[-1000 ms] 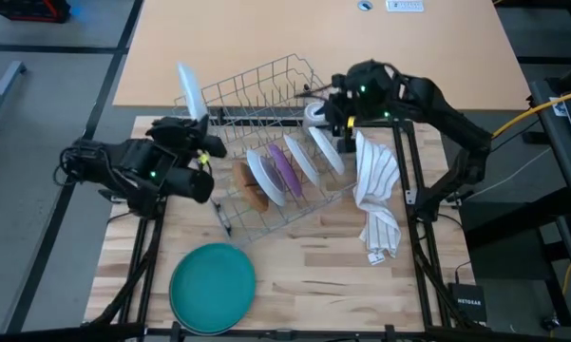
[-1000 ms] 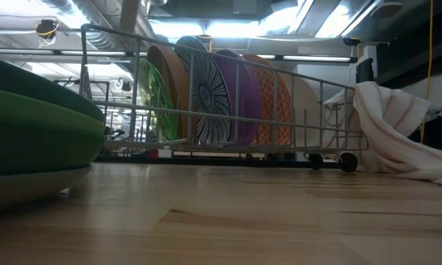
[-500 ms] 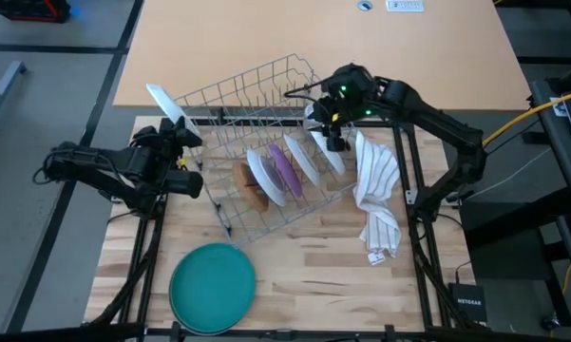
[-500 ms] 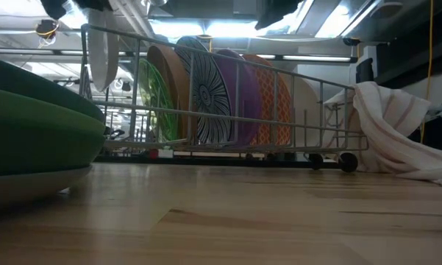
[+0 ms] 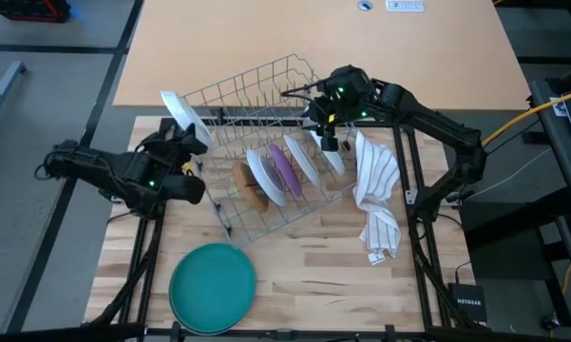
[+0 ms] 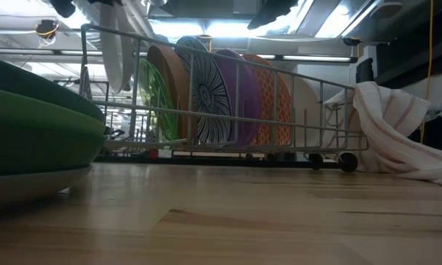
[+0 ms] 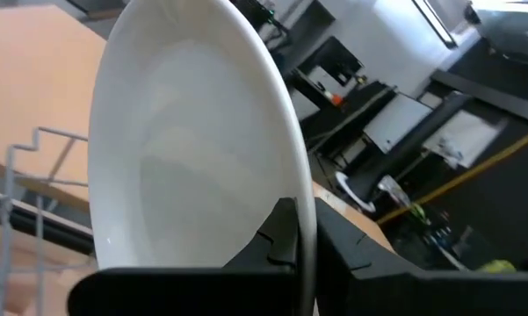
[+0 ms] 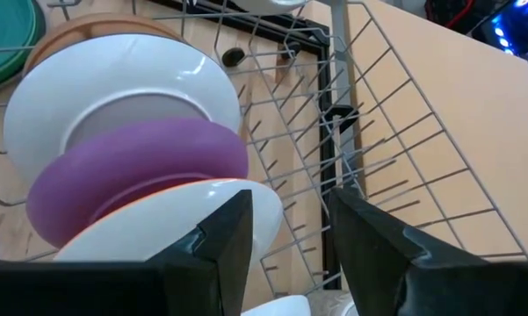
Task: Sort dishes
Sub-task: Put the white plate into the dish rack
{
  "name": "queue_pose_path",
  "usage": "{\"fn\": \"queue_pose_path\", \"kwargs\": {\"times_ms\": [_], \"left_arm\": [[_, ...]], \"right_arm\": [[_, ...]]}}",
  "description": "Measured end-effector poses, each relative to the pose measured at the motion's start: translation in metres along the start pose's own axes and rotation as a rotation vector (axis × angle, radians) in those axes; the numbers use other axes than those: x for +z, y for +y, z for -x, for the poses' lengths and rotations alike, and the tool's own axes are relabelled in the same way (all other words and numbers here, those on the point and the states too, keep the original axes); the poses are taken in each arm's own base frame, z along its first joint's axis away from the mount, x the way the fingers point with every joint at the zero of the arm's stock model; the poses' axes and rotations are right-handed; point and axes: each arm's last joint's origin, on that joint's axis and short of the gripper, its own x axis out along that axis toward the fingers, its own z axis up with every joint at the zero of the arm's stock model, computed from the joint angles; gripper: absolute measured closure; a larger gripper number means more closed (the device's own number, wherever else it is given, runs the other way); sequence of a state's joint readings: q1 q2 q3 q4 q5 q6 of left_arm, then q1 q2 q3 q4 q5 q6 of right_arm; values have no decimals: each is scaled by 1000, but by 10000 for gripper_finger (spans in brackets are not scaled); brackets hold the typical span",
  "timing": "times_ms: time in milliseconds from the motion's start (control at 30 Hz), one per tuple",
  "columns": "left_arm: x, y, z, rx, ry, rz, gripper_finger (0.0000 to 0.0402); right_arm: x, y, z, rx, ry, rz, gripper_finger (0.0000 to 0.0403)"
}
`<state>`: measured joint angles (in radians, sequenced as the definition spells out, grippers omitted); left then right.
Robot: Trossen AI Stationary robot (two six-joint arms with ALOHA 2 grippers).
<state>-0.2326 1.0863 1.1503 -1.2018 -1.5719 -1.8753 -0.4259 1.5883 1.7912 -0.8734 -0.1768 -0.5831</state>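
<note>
My left gripper [image 5: 191, 144] is shut on a white plate [image 5: 181, 115], holding it in the air beside the left end of the grey wire rack [image 5: 230, 103]. The plate fills the left wrist view [image 7: 193, 149]. In the rack, brown, white and purple dishes [image 5: 277, 171] stand on edge between the wires. My right gripper [image 8: 285, 237] hangs open above the rack's right end, over white dishes, touching nothing. A teal plate [image 5: 212, 287] lies flat at the near left. My left gripper pinches the white plate's rim [image 7: 304, 211] between its two fingers, one finger [image 7: 279, 235] on the hollow face and the other behind. The fingers come roughly level from the table's left side. The plate stands on edge, tilted, lifted clear of rack and table.
A white striped cloth [image 5: 377, 195] lies crumpled to the right of the rack. In the low view, stacked green and dark plates [image 6: 29, 132] sit at the near left. Bare wood lies near the front edge, to the right of the teal plate.
My left gripper has come down and drawn back toward the table's left edge with the white plate, rolling it so that it tilts differently; the plate has dropped into the low view. My right gripper has sunk toward the dishes at the rack's right end, staying open.
</note>
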Motion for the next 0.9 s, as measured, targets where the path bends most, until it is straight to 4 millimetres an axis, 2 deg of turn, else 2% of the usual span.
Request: {"fn": "queue_pose_path", "kwargs": {"times_ms": [300,433,533,633,733,833,900], "left_arm": [[-12,-28,17,-66,86,-45,401],[-19,-43,13,-85,178,-110,401],[-18,-57,3,-131,236,-162,401],[-10,-76,-11,-259,275,-211,401],[4,-90,-24,-385,214,-225,401],[24,-94,-36,-470,144,-198,401],[31,-91,-45,-462,118,-196,401]], "right_arm": [[0,0,0,0,0,-2,246],[0,0,0,0,0,-2,246],[0,0,0,1,0,-2,246],[0,0,0,3,3,-3,246],[-2,1,0,14,21,-7,246],[-4,2,0,26,38,-11,246],[-4,3,0,29,44,-12,246]]}}
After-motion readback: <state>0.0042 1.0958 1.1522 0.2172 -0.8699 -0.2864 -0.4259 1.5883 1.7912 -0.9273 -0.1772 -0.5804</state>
